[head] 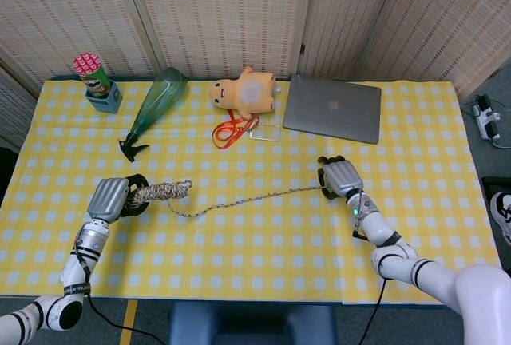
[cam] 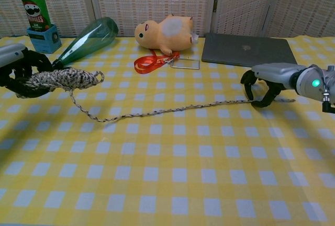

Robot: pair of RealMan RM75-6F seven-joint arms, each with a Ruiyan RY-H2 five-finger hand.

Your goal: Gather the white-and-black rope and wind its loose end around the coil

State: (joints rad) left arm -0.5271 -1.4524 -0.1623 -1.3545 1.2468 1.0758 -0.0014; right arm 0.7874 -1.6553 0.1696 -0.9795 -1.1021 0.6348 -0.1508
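The white-and-black rope's coil (head: 164, 192) (cam: 65, 78) is held up above the left of the yellow checked table, and my left hand (head: 110, 199) (cam: 18, 71) grips its left end. A loose strand (head: 247, 199) (cam: 157, 112) runs from the coil rightwards across the cloth to my right hand (head: 339, 177) (cam: 264, 83). That hand arches over the strand near its far end, fingers curled down on either side of it with their tips at the cloth. Whether they pinch the rope does not show. A short tail (cam: 285, 100) pokes out beyond the hand.
Along the back stand a Pringles can (head: 93, 77) in a blue holder, a green bottle (head: 158, 99) lying on its side, an orange plush toy (head: 245, 91) with an orange lanyard (head: 231, 131), and a shut grey laptop (head: 334, 109).
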